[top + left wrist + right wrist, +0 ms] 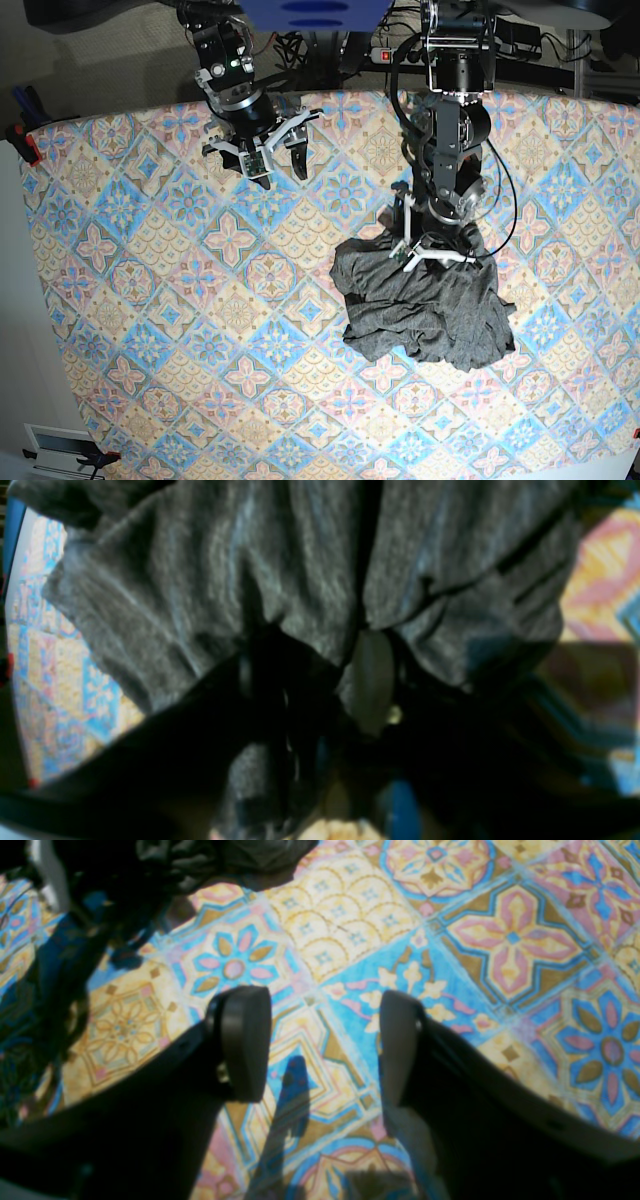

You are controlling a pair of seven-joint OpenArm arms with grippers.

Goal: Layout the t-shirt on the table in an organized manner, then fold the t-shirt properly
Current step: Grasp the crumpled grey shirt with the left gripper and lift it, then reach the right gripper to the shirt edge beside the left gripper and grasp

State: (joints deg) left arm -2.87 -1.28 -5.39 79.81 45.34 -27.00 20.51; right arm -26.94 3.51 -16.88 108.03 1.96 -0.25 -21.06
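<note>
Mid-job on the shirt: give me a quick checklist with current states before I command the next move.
1. t-shirt spread flat: not ok, it lies bunched and wrinkled.
2. t-shirt fully on the table: ok, no part hangs over an edge in the base view.
3. left gripper at the shirt: ok, it sits at the shirt's upper edge with fabric against it.
4. Left grip secure: cannot tell, the wrist view is blurred and dark around the fingers.
5. right gripper free: ok, jaws wide apart over bare cloth, holding nothing.
6. Arms apart: ok, clear gap in the base view.
</note>
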